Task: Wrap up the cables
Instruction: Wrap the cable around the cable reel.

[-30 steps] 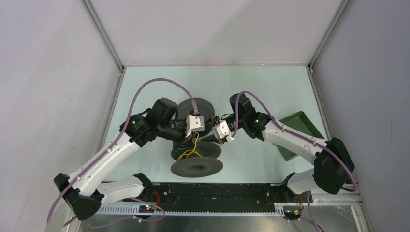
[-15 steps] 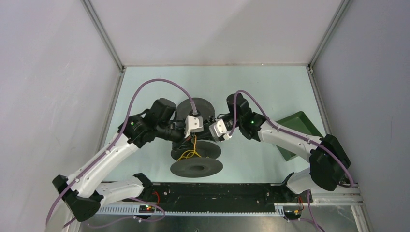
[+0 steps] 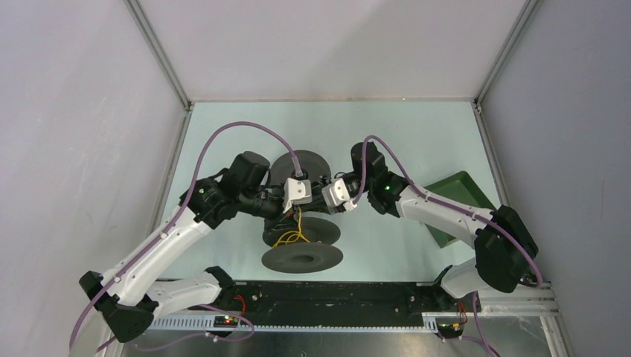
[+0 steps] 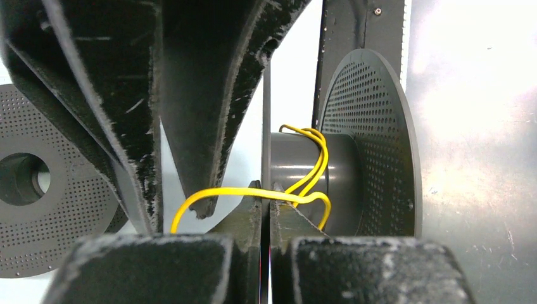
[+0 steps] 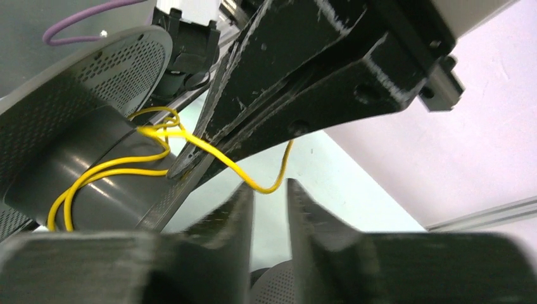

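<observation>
Pale green table (image 3: pixel 417 126) under a spool (image 4: pixel 288 158); your left gripper (image 4: pixel 265 190) pinches the spool's rim; right gripper (image 5: pixel 269 187) barely parted, empty; the yellow cable looks light, floppy; take the hanging loop.

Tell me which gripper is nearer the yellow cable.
Left. The left gripper pinches the spool's rim beside the yellow cable; the right gripper, open, sits just short of its hanging loop.
</observation>
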